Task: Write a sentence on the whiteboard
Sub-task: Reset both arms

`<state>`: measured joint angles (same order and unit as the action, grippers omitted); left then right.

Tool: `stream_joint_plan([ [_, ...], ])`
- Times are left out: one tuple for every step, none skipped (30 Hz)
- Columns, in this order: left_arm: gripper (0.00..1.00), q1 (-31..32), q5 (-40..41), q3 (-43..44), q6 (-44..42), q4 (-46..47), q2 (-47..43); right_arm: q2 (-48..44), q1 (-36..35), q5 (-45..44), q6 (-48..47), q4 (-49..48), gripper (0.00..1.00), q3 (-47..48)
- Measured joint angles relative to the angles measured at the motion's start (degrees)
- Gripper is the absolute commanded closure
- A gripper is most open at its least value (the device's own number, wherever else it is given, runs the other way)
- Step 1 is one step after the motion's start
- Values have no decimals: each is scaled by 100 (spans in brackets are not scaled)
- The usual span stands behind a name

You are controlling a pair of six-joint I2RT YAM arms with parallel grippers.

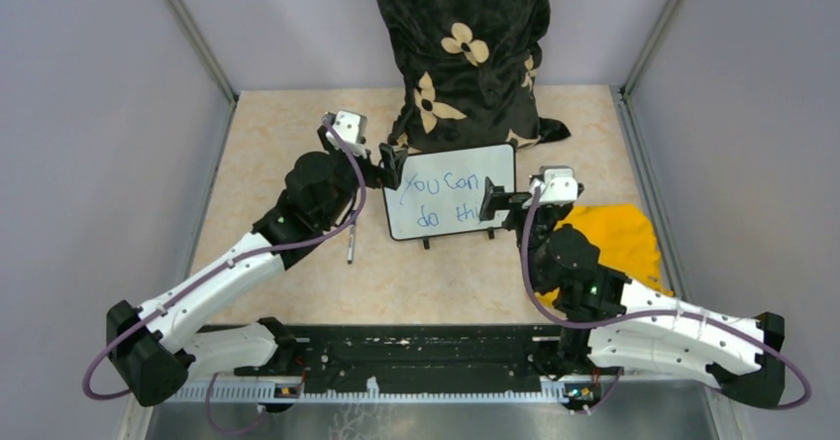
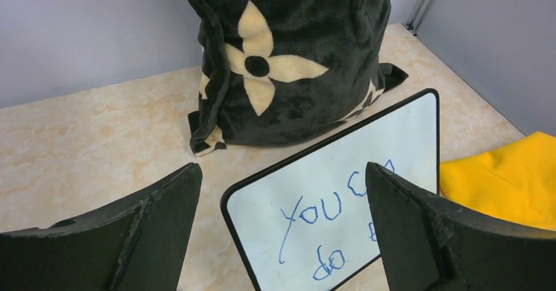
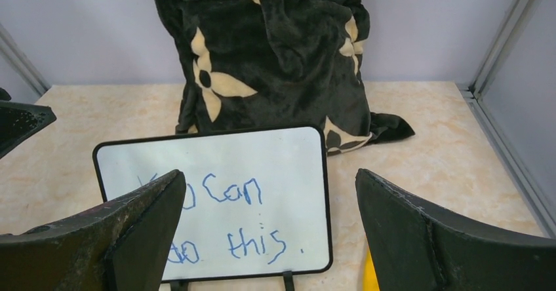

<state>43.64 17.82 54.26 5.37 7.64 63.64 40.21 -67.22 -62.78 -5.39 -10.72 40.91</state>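
Whiteboard (image 1: pixel 451 190) stands mid-table just in front of the flowered black bag (image 1: pixel 461 54), sentence (image 3: pixel 233 191) written; left gripper (image 1: pixel 393 167) and right gripper (image 1: pixel 493 205) both gape empty
Board looks light, stiff, slick-faced, tippy on small feet, so I'd pinch the frame edge; from above the right gripper covers the end of "this", and whether board touches bag is unclear

Soft, even light from above makes all three views bright and clear. Shadows on the counter (image 1: pixel 446 281) are faint and short. The top view is slightly softer than the wrist views.
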Motion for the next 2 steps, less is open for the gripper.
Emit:
stream_joint_plan([
  [1,0,2,-4,11,13,0,17,0,11,4,0,1,0],
  [1,0,7,-15,22,35,0,39,0,15,7,-2,1,0],
])
